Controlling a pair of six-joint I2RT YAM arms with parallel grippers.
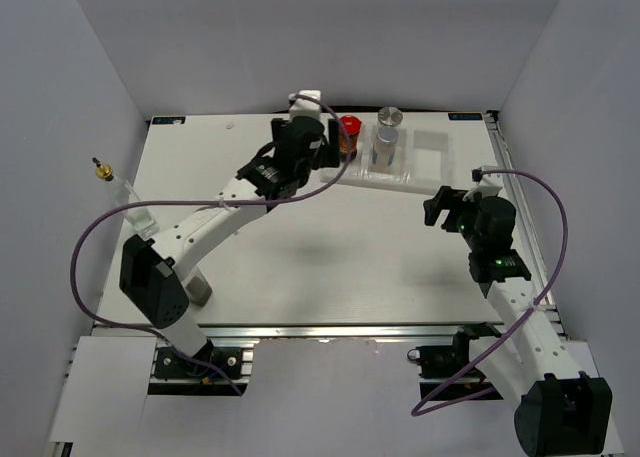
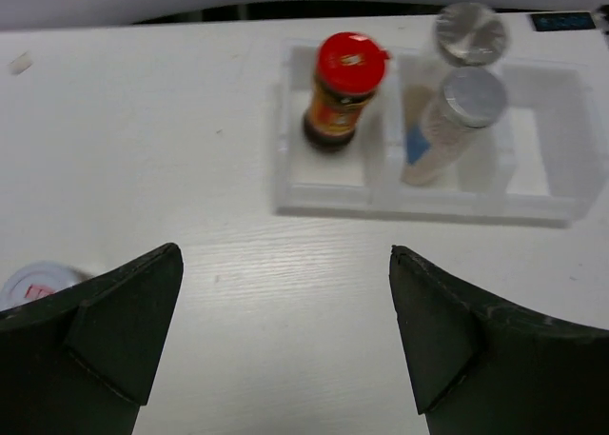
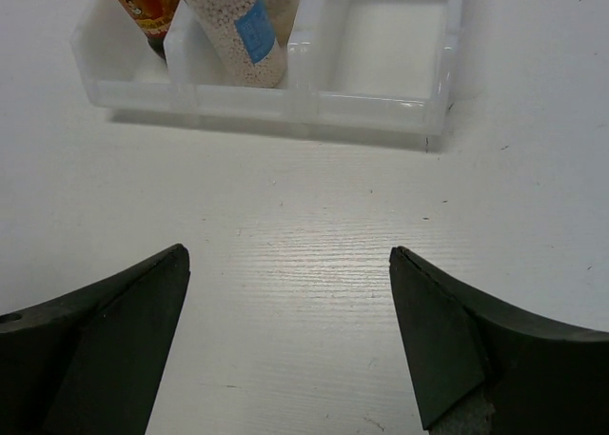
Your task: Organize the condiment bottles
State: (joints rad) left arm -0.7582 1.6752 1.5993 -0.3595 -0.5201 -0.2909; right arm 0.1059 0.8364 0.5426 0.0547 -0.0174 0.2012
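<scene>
Plain white tray with 3 compartments, parked near the far edge of the pale table. Tiny scrap lies well left of the tray, same far edge.

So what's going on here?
Two robot arms are sorting condiment bottles into a white tray. A red-capped jar stands in its left compartment, a silver-capped bottle in the middle one. The left end effector and right end effector are both open, holding nothing. A gold-capped bottle sits near the table's left edge.
</scene>
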